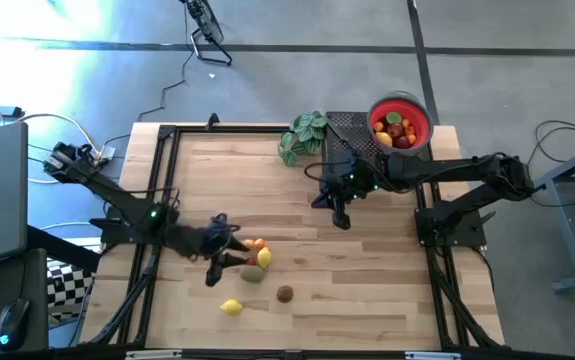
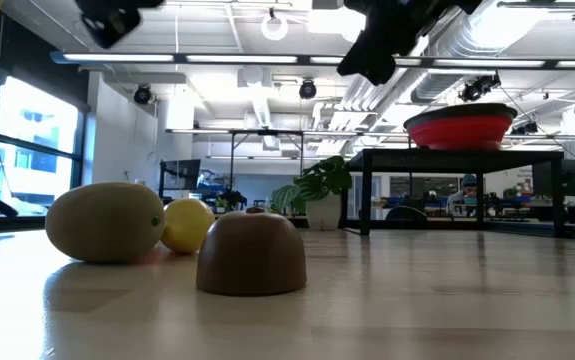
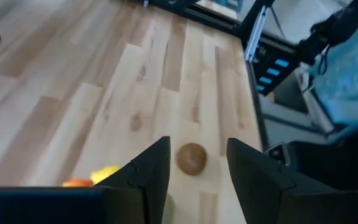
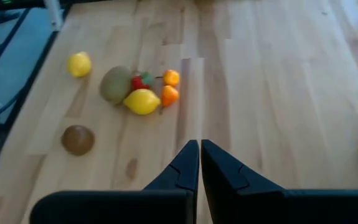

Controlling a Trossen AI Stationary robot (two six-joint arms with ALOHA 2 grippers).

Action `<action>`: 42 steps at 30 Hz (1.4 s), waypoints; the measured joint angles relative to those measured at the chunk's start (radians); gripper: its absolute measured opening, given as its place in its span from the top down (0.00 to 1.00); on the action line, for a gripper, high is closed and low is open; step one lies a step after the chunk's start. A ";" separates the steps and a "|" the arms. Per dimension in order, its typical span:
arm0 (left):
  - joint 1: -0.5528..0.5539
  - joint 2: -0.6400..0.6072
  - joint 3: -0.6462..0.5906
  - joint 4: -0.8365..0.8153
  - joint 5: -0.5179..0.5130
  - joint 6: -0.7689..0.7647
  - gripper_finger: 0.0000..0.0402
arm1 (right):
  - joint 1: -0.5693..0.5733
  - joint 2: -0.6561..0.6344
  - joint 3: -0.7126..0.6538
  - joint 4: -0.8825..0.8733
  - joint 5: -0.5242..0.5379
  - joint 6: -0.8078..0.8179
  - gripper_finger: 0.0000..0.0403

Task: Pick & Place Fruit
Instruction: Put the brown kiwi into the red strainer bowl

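Note:
Several small toy fruits lie on the wooden table. A cluster of orange, yellow, red and green ones (image 1: 257, 253) rests near the middle left. A brown fruit (image 1: 284, 293) and a yellow one (image 1: 231, 307) lie apart, nearer the front edge. My left gripper (image 1: 229, 263) hovers open just left of the cluster. In its wrist view the brown fruit (image 3: 192, 158) shows beyond its fingertips (image 3: 198, 144), untouched. My right gripper (image 1: 341, 220) is shut and empty above the table's middle. Its wrist view (image 4: 200, 146) looks toward the cluster (image 4: 142, 93).
A red bowl (image 1: 400, 122) holding several fruits stands on a black stand at the far right corner. Beside it, at the far edge, is a green leafy plant (image 1: 302, 135). Black frame rails (image 1: 162, 190) run along the table's sides. Bare wood lies between the cluster and the bowl.

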 joint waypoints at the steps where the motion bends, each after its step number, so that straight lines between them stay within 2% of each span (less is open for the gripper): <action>1: -0.026 0.007 0.000 0.003 -0.029 -0.032 0.62 | 0.012 0.000 0.000 0.000 0.000 0.000 0.97; 6: -0.131 0.068 0.000 0.021 -0.170 -0.125 0.62 | 0.060 0.000 0.000 0.003 0.000 -0.008 0.97; 10: -0.154 0.141 0.000 0.019 -0.182 -0.194 0.62 | 0.079 0.000 0.000 0.008 0.000 -0.009 0.97; 17: -0.151 0.239 0.000 0.022 -0.081 -0.287 0.62 | 0.080 0.000 0.000 0.008 0.001 -0.008 0.97; 27: -0.150 0.280 0.000 -0.010 -0.074 -0.278 0.62 | 0.080 0.000 0.000 0.008 0.001 -0.003 0.97; 35: -0.129 0.280 0.000 -0.060 -0.075 -0.159 0.62 | 0.080 0.000 0.000 0.008 0.001 0.000 0.97; 39: -0.073 0.280 0.000 -0.062 -0.016 -0.098 0.61 | 0.080 0.000 0.000 0.009 0.001 0.000 0.97; 42: -0.024 0.280 0.000 -0.063 0.070 -0.056 0.56 | 0.080 0.000 0.000 0.010 0.001 0.000 0.97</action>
